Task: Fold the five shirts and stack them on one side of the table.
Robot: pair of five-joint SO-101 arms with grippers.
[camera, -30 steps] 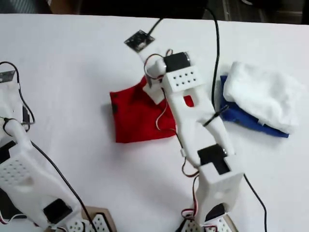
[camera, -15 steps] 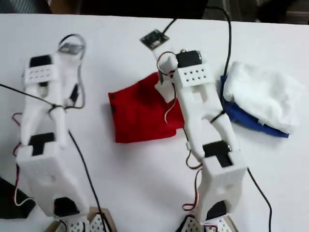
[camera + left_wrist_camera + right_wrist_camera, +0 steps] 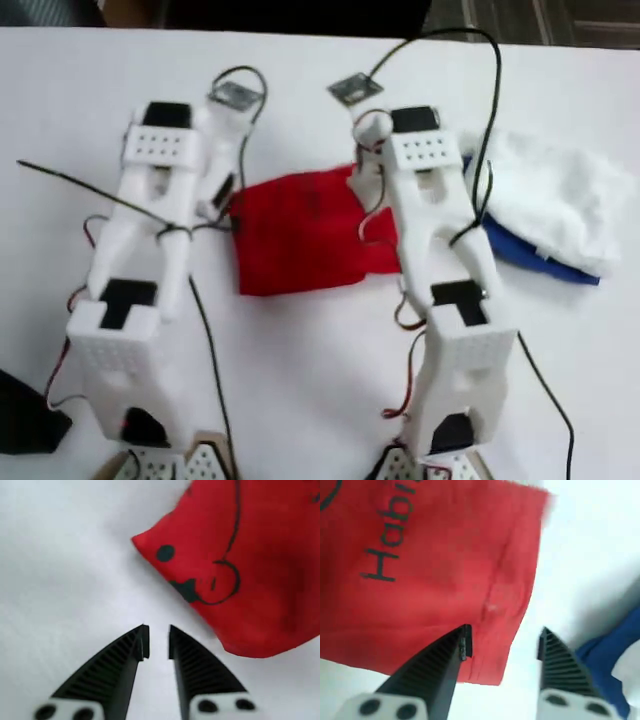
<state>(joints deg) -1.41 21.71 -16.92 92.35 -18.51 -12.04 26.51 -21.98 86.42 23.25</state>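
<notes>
Red shirt (image 3: 300,235), likely limp, is best pinched at the edge straddled by the right gripper (image 3: 503,642), fingers spread; left gripper (image 3: 156,641) fingers barely parted, empty.

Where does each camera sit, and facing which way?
High view: above the table, looking down on both arms flanking the red shirt.
Left wrist view: on that wrist, looking past barely parted left jaws at the shirt's corner.
Right wrist view: on that wrist, looking past open right jaws at its edge.
All share the red shirt.
</notes>
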